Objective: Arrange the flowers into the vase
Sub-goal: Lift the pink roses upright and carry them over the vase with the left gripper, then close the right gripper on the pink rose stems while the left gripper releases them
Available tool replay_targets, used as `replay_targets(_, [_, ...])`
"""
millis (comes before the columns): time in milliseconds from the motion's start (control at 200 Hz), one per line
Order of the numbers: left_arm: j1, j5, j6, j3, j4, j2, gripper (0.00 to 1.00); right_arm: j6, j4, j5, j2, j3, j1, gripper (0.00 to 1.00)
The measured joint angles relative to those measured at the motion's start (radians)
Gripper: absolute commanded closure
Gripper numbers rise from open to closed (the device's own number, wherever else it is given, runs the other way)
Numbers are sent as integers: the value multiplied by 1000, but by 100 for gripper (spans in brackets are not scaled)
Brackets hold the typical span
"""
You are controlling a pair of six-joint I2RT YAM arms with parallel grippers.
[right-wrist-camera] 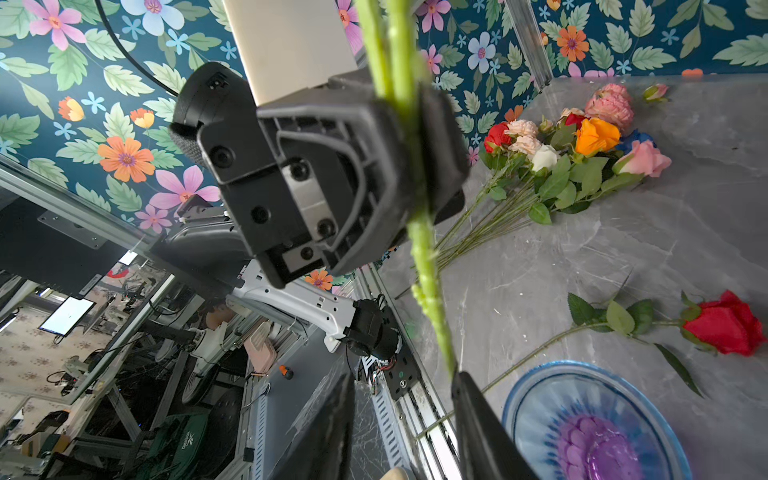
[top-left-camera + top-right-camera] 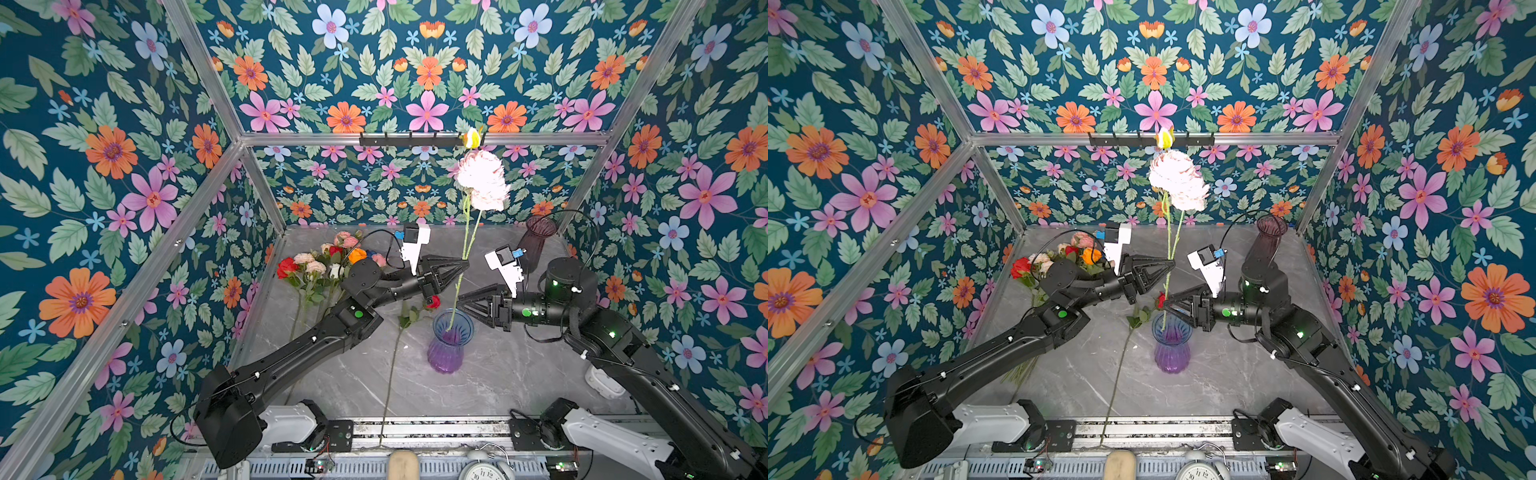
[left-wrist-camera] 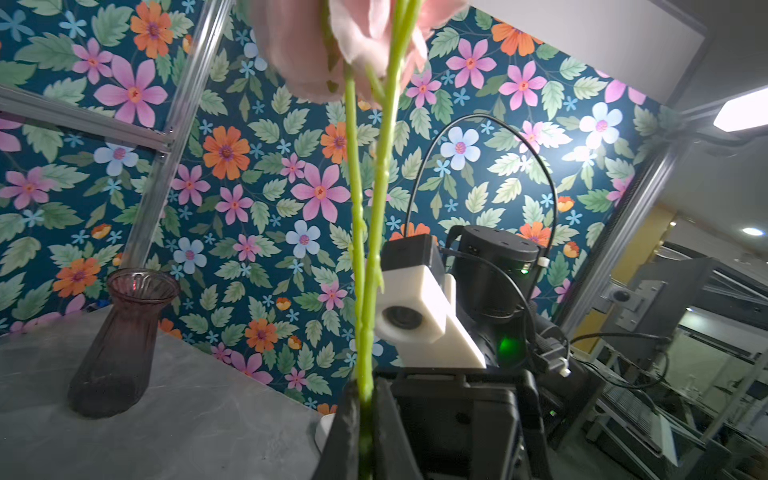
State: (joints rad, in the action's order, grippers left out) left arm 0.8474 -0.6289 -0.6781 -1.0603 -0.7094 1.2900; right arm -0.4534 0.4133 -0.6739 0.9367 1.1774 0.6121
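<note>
Top views. Left gripper (image 2: 464,262) clamped on the stem of a pink peony (image 2: 482,180), held upright. The stem's lower end is seen over the mouth of the blue-purple vase (image 2: 444,357), mid-table (image 2: 519,365). Right gripper (image 2: 459,300) at the stem, just above the vase rim. Remaining flowers (image 2: 320,266) bunched at the back left. One red rose (image 2: 433,302) lies beside the vase. Dark vase (image 2: 538,241) at the back right corner.

Left wrist. Left gripper (image 3: 365,432) pinches the green stem; dark vase (image 3: 120,345) stands empty.

Right wrist. Right gripper (image 1: 399,415) jaws apart; the stem meets one finger (image 1: 478,419). The flowers (image 1: 573,141) and red rose (image 1: 727,324) lie on the table.
</note>
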Motion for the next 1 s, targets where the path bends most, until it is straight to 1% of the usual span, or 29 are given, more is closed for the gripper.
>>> replay_targets(50, [5, -10, -1, -1, -8, 3, 100, 5, -3, 4, 0, 3, 1, 65])
replay_targets(160, [10, -41, -2, 8, -31, 5, 100, 32, -5, 24, 4, 23, 2, 66])
replay_targets(270, [11, -72, -2, 25, -61, 10, 100, 54, -4, 43, 11, 33, 2, 70])
replay_targets(375, [11, -90, -2, 41, -92, 18, 100, 76, 4, 58, 14, 33, 2, 71])
replay_targets(450, [11, -107, -3, 46, -127, 33, 100, 89, 6, 68, 16, 28, 2, 73])
replay_targets(530, [11, -127, -29, 46, -173, 55, 100, 94, 5, 73, 17, 21, 2, 76])
replay_targets(620, [11, -142, -56, 41, -217, 80, 100, 101, -5, 73, 20, 13, 2, 84])
replay_targets(695, [10, -147, -77, 40, -232, 87, 100, 119, -22, 60, 25, 10, 2, 100])
replay_targets(800, [10, -145, -79, 40, -220, 80, 100, 140, -43, 55, 25, 4, 2, 100])
replay_targets(805, [10, -145, -78, 40, -217, 79, 99, 142, -43, 55, 25, 4, 2, 100])
replay_targets(815, [10, -145, -77, 40, -214, 77, 93, 143, -43, 55, 25, 3, 3, 100])
replay_targets(870, [10, -143, -54, 40, -180, 65, 60, 147, -44, 56, 25, 0, 3, 100])
replay_targets(905, [10, -138, -30, 39, -148, 55, 44, 149, -43, 63, 24, -2, 3, 100])
replay_targets(930, [10, -134, -11, 38, -119, 42, 37, 149, -42, 73, 24, -4, 3, 100])
replay_targets(950, [11, -121, 7, 37, -87, 30, 32, 150, -42, 79, 23, -5, 2, 100])
replay_targets(1000, [12, -71, 57, 37, -13, -4, 26, 153, -40, 109, 23, -8, 0, 100])
